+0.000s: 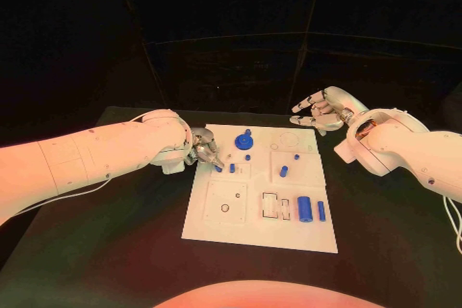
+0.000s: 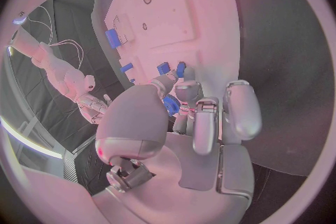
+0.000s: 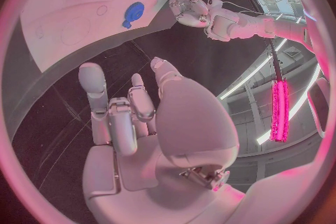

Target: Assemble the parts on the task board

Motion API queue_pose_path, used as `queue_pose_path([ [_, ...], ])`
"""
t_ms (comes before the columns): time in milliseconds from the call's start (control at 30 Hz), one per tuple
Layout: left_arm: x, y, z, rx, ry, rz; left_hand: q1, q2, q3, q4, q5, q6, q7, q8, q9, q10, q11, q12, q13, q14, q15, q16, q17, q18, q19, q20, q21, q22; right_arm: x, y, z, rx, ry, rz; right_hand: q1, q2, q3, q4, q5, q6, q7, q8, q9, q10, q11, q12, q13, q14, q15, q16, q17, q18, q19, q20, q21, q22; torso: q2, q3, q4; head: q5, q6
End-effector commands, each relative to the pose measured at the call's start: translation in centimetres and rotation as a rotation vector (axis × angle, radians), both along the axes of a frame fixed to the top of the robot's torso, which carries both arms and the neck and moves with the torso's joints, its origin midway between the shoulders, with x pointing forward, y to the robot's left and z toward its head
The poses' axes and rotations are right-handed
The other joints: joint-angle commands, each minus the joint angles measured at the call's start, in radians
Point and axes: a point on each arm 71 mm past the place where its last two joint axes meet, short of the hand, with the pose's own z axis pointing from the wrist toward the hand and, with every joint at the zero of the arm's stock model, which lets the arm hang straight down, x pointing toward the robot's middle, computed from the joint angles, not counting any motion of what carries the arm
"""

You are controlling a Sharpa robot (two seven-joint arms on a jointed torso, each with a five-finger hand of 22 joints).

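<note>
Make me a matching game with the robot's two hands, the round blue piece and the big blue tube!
Things:
1. left hand
2. right hand
3. round blue piece
4. big blue tube

Places:
A. lying on the task board, near end
B. off the board, past its far right corner, holding nothing
C. on the board, far end
D. at the board's left edge, fingers at a small blue part

Pairs: 1-D, 2-B, 3-C, 4-A

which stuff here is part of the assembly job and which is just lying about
Part of the job:
- task board
- blue round part
- blue cylinder
- small blue part at the left robot hand

Just there:
- black table
- right robot hand, off the board, holding nothing
</note>
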Motion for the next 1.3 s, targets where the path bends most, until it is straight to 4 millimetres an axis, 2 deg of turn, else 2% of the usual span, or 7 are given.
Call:
queue_pose_path([
  [33, -0.21, -0.10, -0.56, 0.032, 0.033, -0.011, -0.007, 0.001, 0.140, -0.130, 0.004, 0.002, -0.002, 0.004, -0.001, 0.007, 0.000, 0.005, 0.001, 0.106, -0.004, 0.006, 0.263, -0.011, 0.006, 0.002, 0.000, -0.001, 0.00, 0.14, 0.15, 0.001, -0.006, 0.011, 0.005, 0.001, 0.000, 0.004, 0.005, -0.002, 0.001, 0.005, -0.001, -0.001, -0.001, 0.002, 0.000, 0.104, -0.001, 0.002, 0.263, 0.008, 0.001, -0.002, -0.001, -0.001, 0.000, 0.0005, -0.0009, 0.001, 0.000],
  [800, -0.21, -0.08, -1.54, 0.069, 0.066, 0.006, -0.036, -0.005, 0.148, -0.113, 0.003, 0.002, -0.006, 0.012, 0.004, 0.003, -0.002, -0.005, -0.015, 0.106, -0.005, 0.006, 0.263, -0.011, 0.006, 0.002, -0.001, 0.000, -0.02, -0.01, 0.16, 0.000, -0.006, 0.007, 0.005, 0.002, -0.001, 0.004, 0.005, -0.002, 0.001, 0.006, -0.001, -0.002, -0.002, 0.000, -0.001, 0.104, -0.002, 0.002, 0.263, 0.009, 0.000, -0.003, -0.001, -0.002, 0.000, -0.0001, -0.0001, -0.003, -0.006],
  [900, -0.13, 0.01, -1.53, 0.069, 0.059, 0.016, -0.091, -0.024, 0.115, -0.079, 0.002, 0.014, -0.013, 0.022, 0.008, 0.004, -0.005, -0.004, -0.018, 0.106, -0.007, 0.006, 0.263, -0.012, 0.007, 0.001, 0.000, 0.003, -0.02, -0.01, 0.16, 0.000, -0.007, 0.007, 0.005, 0.002, -0.001, 0.004, 0.005, -0.002, 0.001, 0.006, -0.001, -0.002, -0.002, 0.000, -0.001, 0.104, -0.002, 0.002, 0.263, 0.009, 0.000, -0.003, -0.001, -0.002, 0.000, 0.0000, 0.0003, -0.003, -0.006],
  [1133, 0.04, 0.34, -1.40, 0.055, 0.036, 0.044, -0.223, -0.068, -0.054, 0.021, 0.001, 0.030, -0.012, 0.036, 0.015, 0.004, -0.006, 0.004, -0.017, 0.106, -0.010, 0.006, 0.263, -0.013, 0.009, -0.003, 0.000, 0.007, -0.01, -0.03, 0.17, 0.001, -0.008, 0.006, 0.004, 0.002, -0.001, 0.005, 0.005, -0.002, 0.001, 0.006, -0.001, -0.003, -0.002, 0.000, -0.002, 0.104, -0.002, 0.002, 0.263, 0.009, -0.001, -0.003, -0.002, -0.005, 0.000, -0.0004, 0.0004, -0.004, -0.003],
  [1300, 0.15, 0.65, -1.17, 0.017, 0.008, 0.071, -0.265, -0.074, -0.153, 0.077, 0.000, 0.029, -0.017, 0.039, 0.017, 0.002, -0.009, 0.007, -0.019, 0.106, -0.013, 0.006, 0.263, -0.013, 0.011, -0.006, 0.002, 0.012, 0.00, -0.05, 0.17, 0.001, -0.008, 0.006, 0.003, 0.001, -0.002, 0.005, 0.005, -0.002, 0.001, 0.006, -0.001, -0.004, -0.002, -0.002, -0.004, 0.104, -0.002, 0.002, 0.263, 0.009, -0.002, -0.004, -0.003, -0.006, 0.000, -0.0011, 0.0004, -0.005, -0.002],
])
